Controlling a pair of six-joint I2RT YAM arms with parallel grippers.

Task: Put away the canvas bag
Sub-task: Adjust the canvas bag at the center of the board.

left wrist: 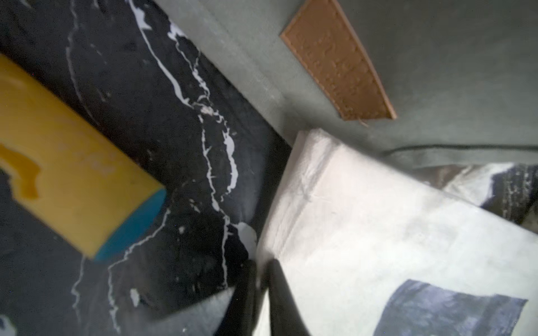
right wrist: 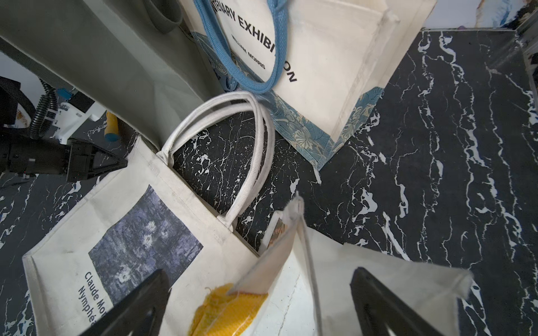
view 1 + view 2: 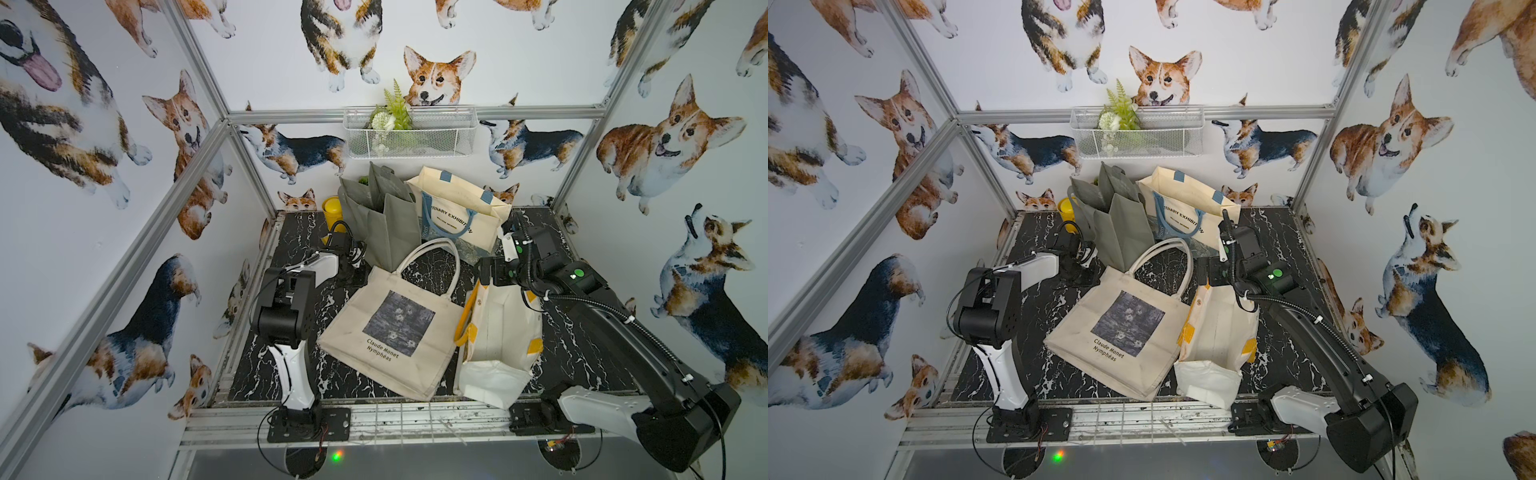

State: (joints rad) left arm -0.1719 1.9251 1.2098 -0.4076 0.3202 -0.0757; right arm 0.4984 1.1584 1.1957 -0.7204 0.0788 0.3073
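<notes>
The canvas bag [image 3: 395,332] [image 3: 1121,328] is beige with a dark water-lily print and white handles. It lies flat in the middle of the black marble table [image 3: 582,345]. My left gripper [image 3: 365,270] [image 1: 259,266] is at the bag's far left top corner, shut, with pale fabric of the bag [image 1: 378,232] pinched between its fingers. My right gripper [image 3: 484,270] [image 2: 256,293] hangs open over the mouth of a white bag with yellow handles [image 3: 498,328] [image 2: 378,261]. That bag's upright rim stands between the fingers, which are apart from it.
A grey-green bag [image 3: 382,224] and a cream bag with blue handles [image 3: 457,216] stand at the back. A yellow cup [image 3: 331,210] sits in the back left corner. A yellow stick with a blue end [image 1: 72,174] lies near the left gripper. A wire basket [image 3: 409,131] hangs on the back wall.
</notes>
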